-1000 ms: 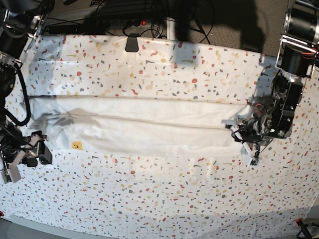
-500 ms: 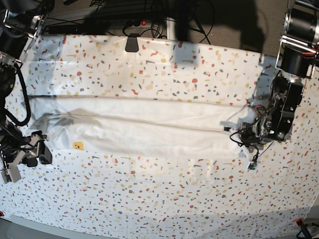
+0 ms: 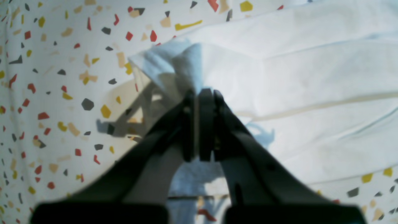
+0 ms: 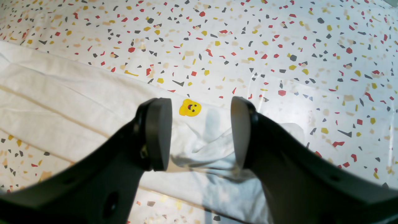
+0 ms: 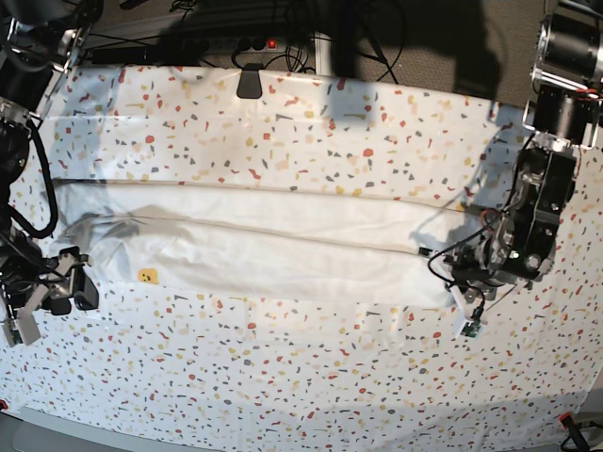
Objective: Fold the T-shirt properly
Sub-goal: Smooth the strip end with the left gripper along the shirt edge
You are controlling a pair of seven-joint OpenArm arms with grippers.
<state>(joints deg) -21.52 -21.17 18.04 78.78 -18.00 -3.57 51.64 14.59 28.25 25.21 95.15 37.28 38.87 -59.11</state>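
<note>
The white T-shirt [image 5: 264,250] lies folded into a long band across the middle of the table. My left gripper [image 5: 452,273] is at the band's right end in the base view. In the left wrist view that gripper [image 3: 199,96] is shut on a pinched-up corner of the T-shirt [image 3: 295,77]. At the band's other end my right gripper [image 5: 66,287] stands open. In the right wrist view its fingers [image 4: 158,133] straddle a rumpled bit of cloth [image 4: 211,149] without touching it, just short of a yellow smiley print [image 4: 190,108].
The speckled table cover [image 5: 301,377] spreads wide on every side of the shirt. A black clip [image 5: 249,82] holds it at the back edge, with cables and a power strip [image 5: 236,45] behind. Its front edge runs along the bottom of the base view.
My left gripper has closed on the T-shirt's end and shifted slightly toward the front of the table, lifting the corner. The right arm has not moved.
</note>
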